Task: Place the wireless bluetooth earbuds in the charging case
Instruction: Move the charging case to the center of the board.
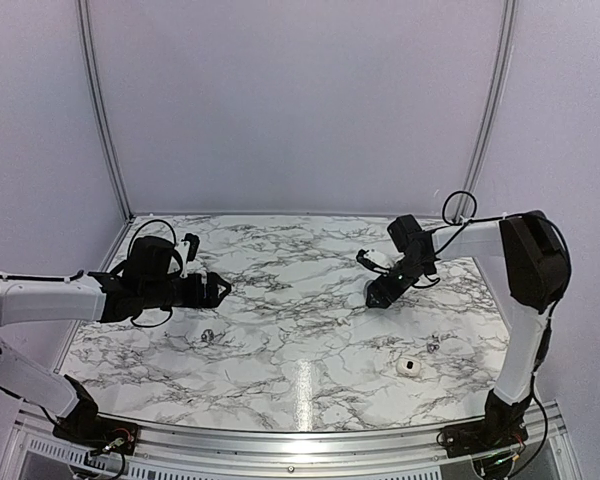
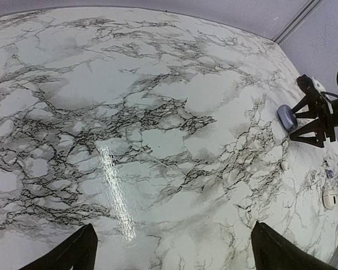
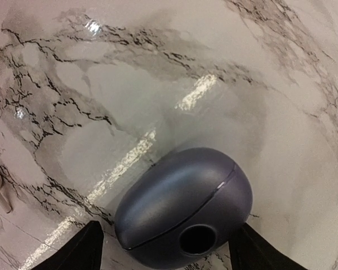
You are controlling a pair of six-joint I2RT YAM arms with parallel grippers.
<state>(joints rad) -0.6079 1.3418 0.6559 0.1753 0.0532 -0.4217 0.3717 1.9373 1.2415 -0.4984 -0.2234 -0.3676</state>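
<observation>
Charging case (image 3: 183, 202), lid shut, lies between the fingers (image 3: 79, 250) of the wide-open right hand (image 3: 168, 247).

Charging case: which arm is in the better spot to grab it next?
Right. Its end effector straddles the closed blue-grey charging case, one finger on each side. The left end effector hangs open over the marble tabletop, far across from the case.

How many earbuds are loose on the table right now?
2. One earbud lies near the left gripper, on its near side; the other earbud lies right, just beyond the small white rounded thing. The closed case may hide more.
</observation>
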